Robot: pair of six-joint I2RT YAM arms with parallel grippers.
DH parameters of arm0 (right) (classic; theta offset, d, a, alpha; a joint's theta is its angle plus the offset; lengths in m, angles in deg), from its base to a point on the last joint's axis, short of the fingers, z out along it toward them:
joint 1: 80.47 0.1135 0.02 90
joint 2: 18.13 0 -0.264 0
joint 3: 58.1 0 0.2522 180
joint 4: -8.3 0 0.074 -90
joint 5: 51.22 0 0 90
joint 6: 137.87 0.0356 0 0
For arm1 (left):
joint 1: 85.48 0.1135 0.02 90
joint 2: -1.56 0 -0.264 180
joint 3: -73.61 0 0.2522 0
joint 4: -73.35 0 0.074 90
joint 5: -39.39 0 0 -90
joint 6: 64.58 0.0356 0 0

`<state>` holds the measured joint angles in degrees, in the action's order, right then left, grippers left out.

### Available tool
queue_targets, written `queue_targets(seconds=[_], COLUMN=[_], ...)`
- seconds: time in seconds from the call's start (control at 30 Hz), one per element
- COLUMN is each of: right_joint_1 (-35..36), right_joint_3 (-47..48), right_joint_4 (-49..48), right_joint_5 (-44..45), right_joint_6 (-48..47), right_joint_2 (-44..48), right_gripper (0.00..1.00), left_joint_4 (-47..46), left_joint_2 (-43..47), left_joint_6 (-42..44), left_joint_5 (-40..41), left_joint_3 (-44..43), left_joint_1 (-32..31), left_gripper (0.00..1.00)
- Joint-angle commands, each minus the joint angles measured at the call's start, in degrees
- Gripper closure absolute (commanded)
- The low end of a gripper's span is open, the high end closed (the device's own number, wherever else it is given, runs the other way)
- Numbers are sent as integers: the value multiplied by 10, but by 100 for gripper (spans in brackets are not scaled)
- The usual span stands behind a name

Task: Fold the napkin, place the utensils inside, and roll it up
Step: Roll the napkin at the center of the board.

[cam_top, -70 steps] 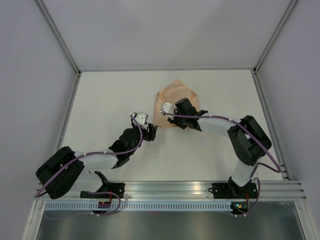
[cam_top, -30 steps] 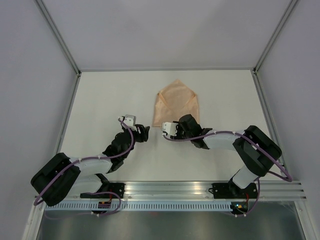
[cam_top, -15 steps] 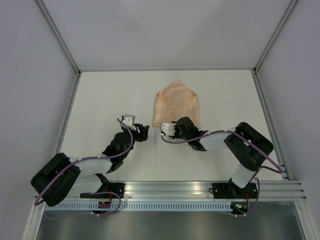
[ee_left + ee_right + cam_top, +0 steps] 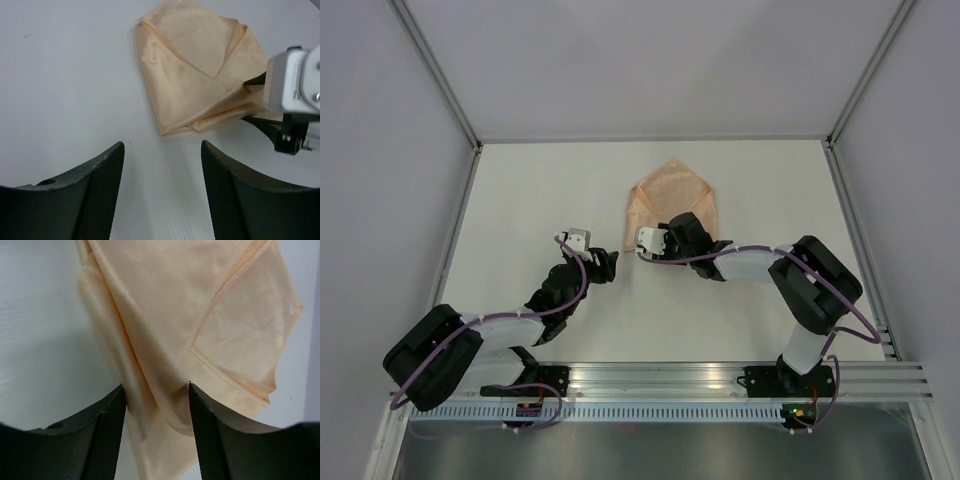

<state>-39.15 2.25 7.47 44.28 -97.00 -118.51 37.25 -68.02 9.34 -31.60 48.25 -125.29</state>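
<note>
Two tools sit low over the white tabletop (image 4: pixel 530 190). The right tool (image 4: pixel 156 390) has its jaws apart, straddling a raised fold at the near edge of the folded peach napkin (image 4: pixel 672 195). The left tool (image 4: pixel 161 150), also spread, holds nothing beside the napkin's near-left corner. Grey walls (image 4: pixel 380 150) and metal posts (image 4: pixel 438 72) enclose the tabletop.

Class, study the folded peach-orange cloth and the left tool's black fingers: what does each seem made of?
The folded peach-orange cloth napkin looks like thin woven fabric, slightly glossy: soft creases, stitched hems. The black fingers of the left tool look like matt moulded plastic, with fine cross-hatched inner faces, perhaps rubber.
</note>
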Motion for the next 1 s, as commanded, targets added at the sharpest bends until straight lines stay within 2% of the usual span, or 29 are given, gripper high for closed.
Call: queue_targets(seconds=[0.0, 0.2, 0.37, 0.73, 0.97], right_joint_1=[-33, -89, -95, -92, -93], right_joint_3=[88, 179, 190, 140, 150], right_joint_4=[141, 264, 315, 257, 250], right_joint_5=[-89, -183, -222, -205, -211], right_joint_6=[33, 38, 30, 41, 27], right_joint_2=[-10, -27, -21, -12, -32], right_gripper=[40, 39, 38, 43, 42], left_joint_4=[-36, -37, -37, -36, -35], left_joint_2=[-3, -2, 0, -2, -5], left_joint_6=[-17, -18, -17, -22, -24], left_joint_5=[-12, -16, -19, -20, -23], left_joint_3=[0, 3, 3, 2, -3], left_joint_1=[3, 4, 4, 5, 5], left_gripper=[32, 32, 32, 32, 33])
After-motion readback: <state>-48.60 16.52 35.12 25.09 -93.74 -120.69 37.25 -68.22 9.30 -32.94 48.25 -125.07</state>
